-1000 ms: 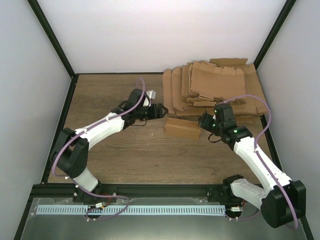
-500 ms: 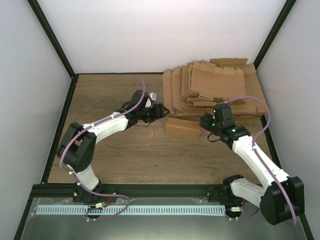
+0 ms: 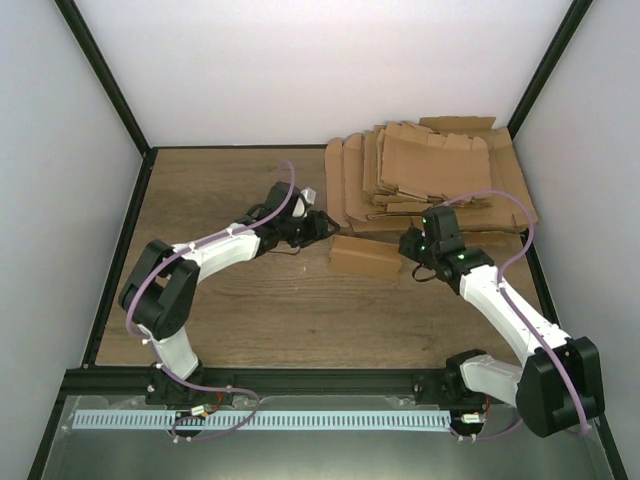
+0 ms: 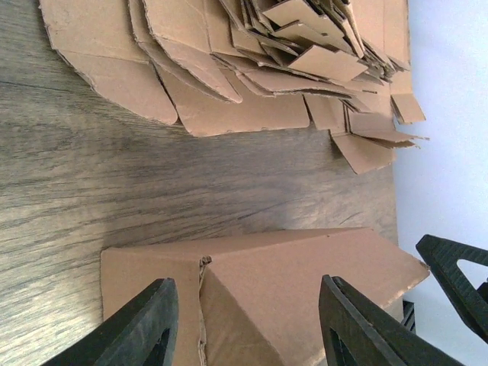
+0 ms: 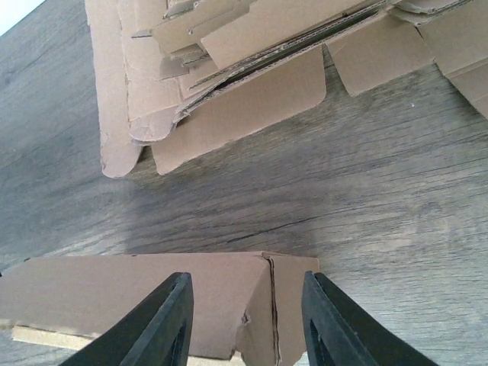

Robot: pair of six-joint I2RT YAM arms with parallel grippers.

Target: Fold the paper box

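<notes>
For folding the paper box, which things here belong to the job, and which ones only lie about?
Belong to the job: box; left claw; right claw.
Only lying about: pile of flat blanks.

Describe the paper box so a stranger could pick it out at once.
On the table, find the pile of flat cardboard blanks in the far right corner. Just in front of it, between the left gripper and the right gripper, lies the paper box. It alone is folded into a small oblong and lies apart from the pile.
</notes>
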